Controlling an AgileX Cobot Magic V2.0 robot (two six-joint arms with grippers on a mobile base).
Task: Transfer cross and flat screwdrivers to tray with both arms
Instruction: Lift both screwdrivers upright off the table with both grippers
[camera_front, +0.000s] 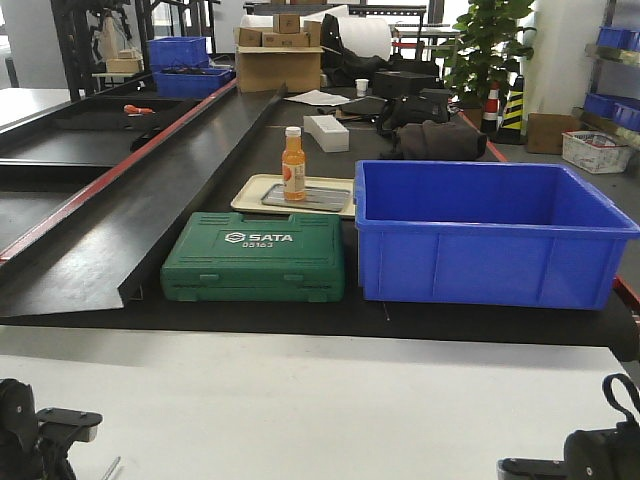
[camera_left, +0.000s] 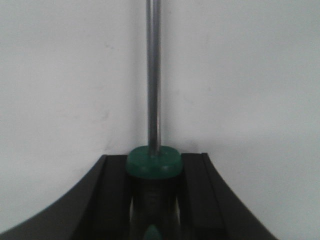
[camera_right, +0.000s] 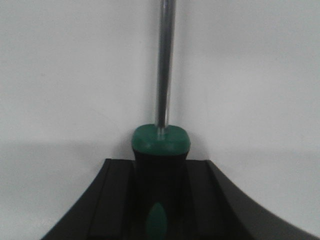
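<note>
Two grips, both loaded.
Left gripper (camera_left: 154, 167) jaws closed snug on left screwdriver (camera_left: 153, 75) handle, shaft straight ahead of jaws; right gripper (camera_right: 160, 167) likewise on right screwdriver (camera_right: 165, 65). Count: two screwdrivers.

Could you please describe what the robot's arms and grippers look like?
Both are black. The left arm and right arm end in bulky jointed housings; a black cable loops above the right one. The left gripper and right gripper have matte black jaws, stepped inside and curving outward. No markings show.
</note>
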